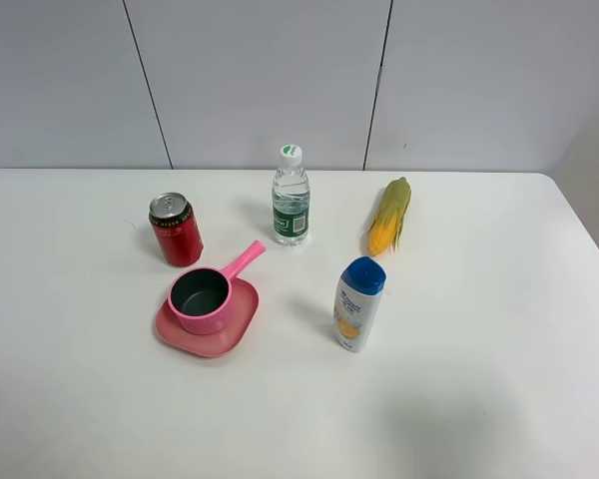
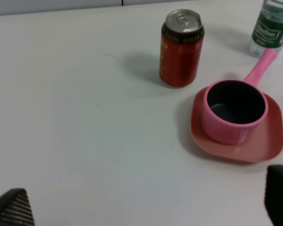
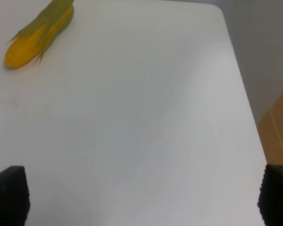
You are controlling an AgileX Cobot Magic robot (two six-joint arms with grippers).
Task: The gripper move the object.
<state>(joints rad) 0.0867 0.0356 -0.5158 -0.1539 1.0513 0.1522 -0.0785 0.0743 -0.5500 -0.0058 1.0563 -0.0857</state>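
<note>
The pink saucepan [image 1: 202, 297], round with a dark grey inside and a straight pink handle pointing to the back right, sits on a flat pink square plate [image 1: 233, 333] left of the table's middle. It also shows in the left wrist view [image 2: 233, 113], on the plate [image 2: 270, 141]. Neither arm shows in the exterior view. My left gripper [image 2: 144, 205] is open and empty, short of the saucepan, with only its dark fingertips [image 2: 9, 209] in view. My right gripper [image 3: 141, 195] is open and empty over bare table.
A red can [image 1: 176, 230] stands just behind the saucepan. A water bottle [image 1: 291, 197] stands at the back middle, a corn cob [image 1: 390, 217] lies to its right, and a white bottle with a blue cap [image 1: 358, 304] stands right of the plate. The table's right edge [image 3: 243, 94] is near the right gripper.
</note>
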